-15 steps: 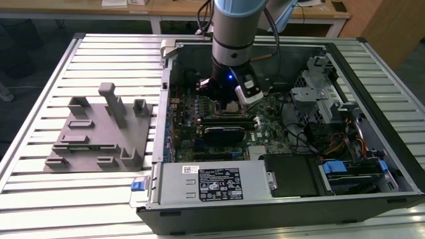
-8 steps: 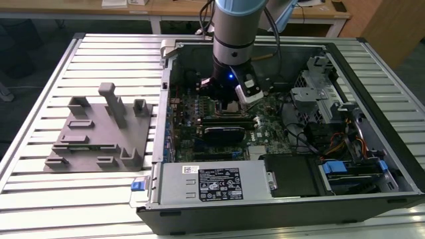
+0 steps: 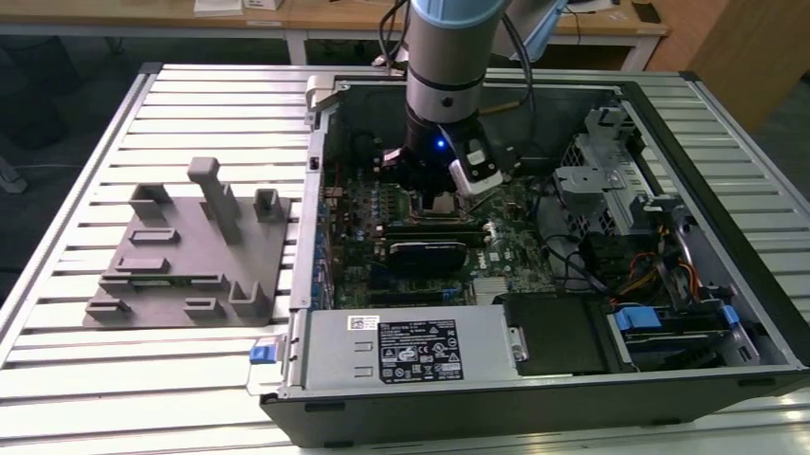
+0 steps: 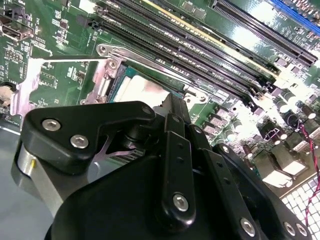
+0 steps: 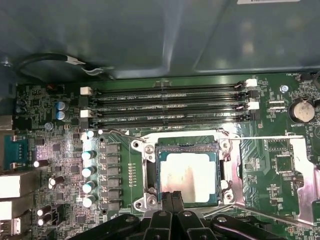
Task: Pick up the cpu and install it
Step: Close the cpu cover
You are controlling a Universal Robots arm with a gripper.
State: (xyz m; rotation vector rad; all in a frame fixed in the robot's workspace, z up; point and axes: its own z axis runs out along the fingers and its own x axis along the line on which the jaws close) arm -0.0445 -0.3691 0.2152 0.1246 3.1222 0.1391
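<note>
The gripper (image 5: 172, 196), its fingers closed together, sits at the edge of the cpu (image 5: 189, 176), which lies flat in the socket (image 5: 148, 172).

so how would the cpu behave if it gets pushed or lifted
The cpu looks thin and flat, so probably stiff and light. Its smooth metal top may be slippery. Lying flat inside the socket frame, it likely won't tip or slide.

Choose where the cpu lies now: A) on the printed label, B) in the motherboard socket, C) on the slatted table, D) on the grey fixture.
B: in the first wrist view the cpu lies flat inside the socket frame, with the gripper at its edge.
</note>
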